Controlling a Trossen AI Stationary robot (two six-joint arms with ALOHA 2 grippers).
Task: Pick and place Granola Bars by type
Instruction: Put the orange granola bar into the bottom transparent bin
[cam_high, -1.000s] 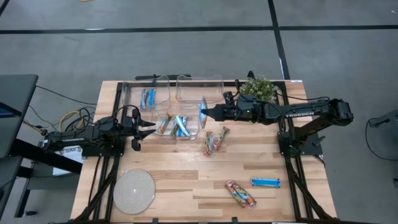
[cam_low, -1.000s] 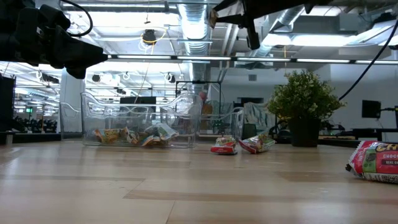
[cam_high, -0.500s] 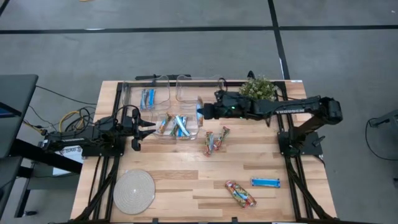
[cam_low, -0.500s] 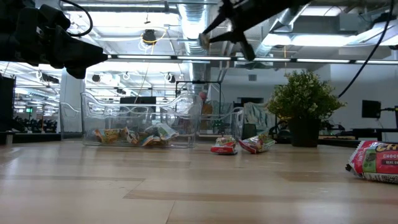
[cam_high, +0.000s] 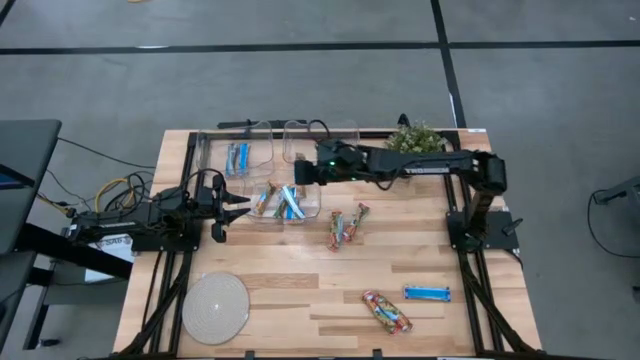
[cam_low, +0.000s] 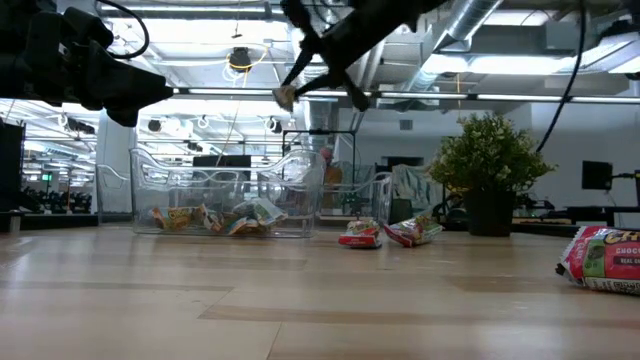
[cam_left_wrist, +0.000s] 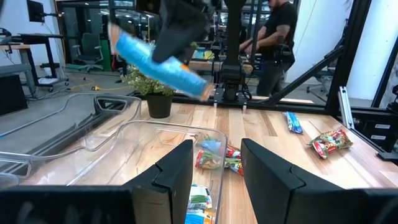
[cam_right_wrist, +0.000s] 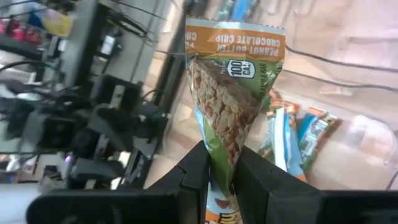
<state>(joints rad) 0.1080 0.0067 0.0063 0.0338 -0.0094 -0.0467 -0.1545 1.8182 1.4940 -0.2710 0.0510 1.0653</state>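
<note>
Bars (cam_high: 283, 203) in bin (cam_high: 312, 212) (others outside)

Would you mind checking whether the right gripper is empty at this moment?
No, the right gripper is shut on a granola bar whose wrapper reads peanut butter chocolate chip.

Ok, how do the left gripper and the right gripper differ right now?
The left gripper has its jaws open and holds nothing, while the right gripper has its jaws shut on a granola bar. In the high view, the left gripper sits just off the left side of the front bin, and the right gripper reaches over the bins from the right. Both are dark two-finger grippers.
</note>
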